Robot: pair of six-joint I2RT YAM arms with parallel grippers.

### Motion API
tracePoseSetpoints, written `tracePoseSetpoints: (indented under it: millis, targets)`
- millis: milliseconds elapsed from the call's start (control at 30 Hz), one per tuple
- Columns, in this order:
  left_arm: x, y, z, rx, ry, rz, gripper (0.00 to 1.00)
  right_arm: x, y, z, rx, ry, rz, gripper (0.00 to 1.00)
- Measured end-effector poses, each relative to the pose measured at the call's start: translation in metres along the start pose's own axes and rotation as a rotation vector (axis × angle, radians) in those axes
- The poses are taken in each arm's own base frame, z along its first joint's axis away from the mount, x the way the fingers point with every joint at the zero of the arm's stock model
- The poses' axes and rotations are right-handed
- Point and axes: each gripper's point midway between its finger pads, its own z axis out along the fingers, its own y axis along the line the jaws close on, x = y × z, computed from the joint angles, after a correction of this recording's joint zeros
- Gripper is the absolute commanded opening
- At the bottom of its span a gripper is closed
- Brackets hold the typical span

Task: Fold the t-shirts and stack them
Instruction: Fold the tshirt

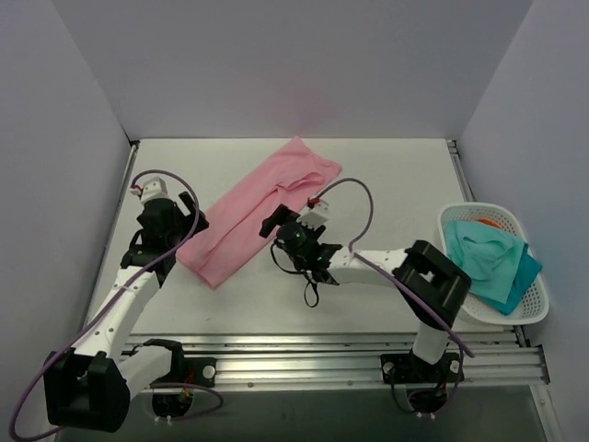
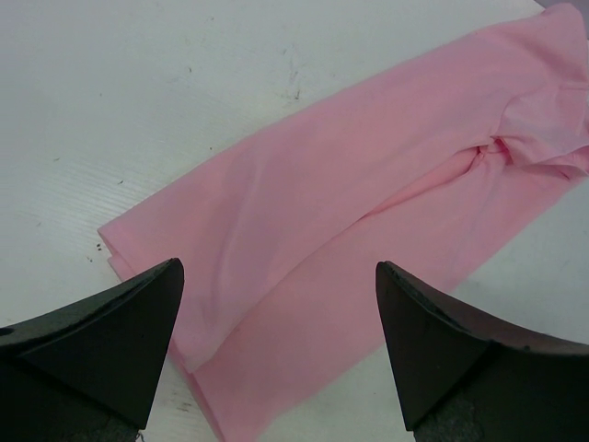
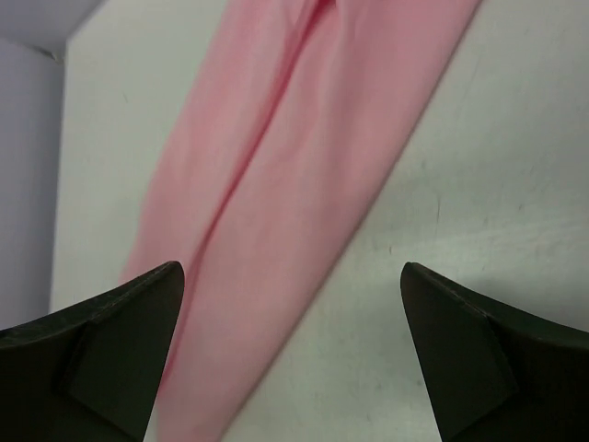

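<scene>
White tabletop (image 1: 396, 184) lay beneath your two arms. Your left gripper (image 1: 191, 219) stood with jaws wide apart and empty, at the near-left end of the pink t-shirt (image 1: 262, 207). Your right gripper (image 1: 272, 226) was also spread and empty, just beside the cloth's right edge. That shirt lay folded into a long diagonal band. At the far right, a white basket (image 1: 537, 311) held teal cloth (image 1: 488, 262).

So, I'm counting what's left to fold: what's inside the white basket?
A crumpled teal cloth fills the white basket, with a bit of orange showing behind it. Anything underneath is covered, so no count is possible.
</scene>
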Motion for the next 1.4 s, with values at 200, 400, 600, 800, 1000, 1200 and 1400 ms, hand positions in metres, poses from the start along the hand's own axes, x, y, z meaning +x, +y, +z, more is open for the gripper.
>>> tracePoseSetpoints:
  millis: [200, 400, 600, 800, 1000, 1200, 1400]
  targets:
    - [0.003, 0.006, -0.005, -0.022, 0.012, 0.005, 0.94, 0.117, -0.003, -0.015, 0.007, 0.218, -0.095, 1.00]
    - [-0.003, 0.005, -0.011, -0.018, -0.009, 0.001, 0.94, 0.139, 0.060, -0.028, -0.105, 0.259, -0.027, 1.00]
    - [-0.002, 0.008, -0.011, -0.031, -0.008, 0.004, 0.94, 0.177, 0.071, -0.018, -0.124, 0.326, -0.012, 1.00]
    - [-0.005, 0.010, -0.015, -0.036, -0.019, 0.005, 0.94, 0.191, 0.065, -0.020, -0.113, 0.359, -0.003, 1.00]
    - [-0.007, 0.009, -0.016, -0.032, -0.025, 0.002, 0.94, 0.190, 0.046, -0.043, -0.064, 0.348, -0.049, 1.00]
    - [-0.004, 0.009, -0.013, -0.034, -0.016, 0.004, 0.94, 0.203, 0.058, -0.046, -0.071, 0.364, -0.053, 1.00]
    - [-0.004, 0.010, -0.013, -0.035, -0.015, 0.003, 0.94, 0.217, 0.088, -0.025, -0.115, 0.357, -0.010, 0.93]
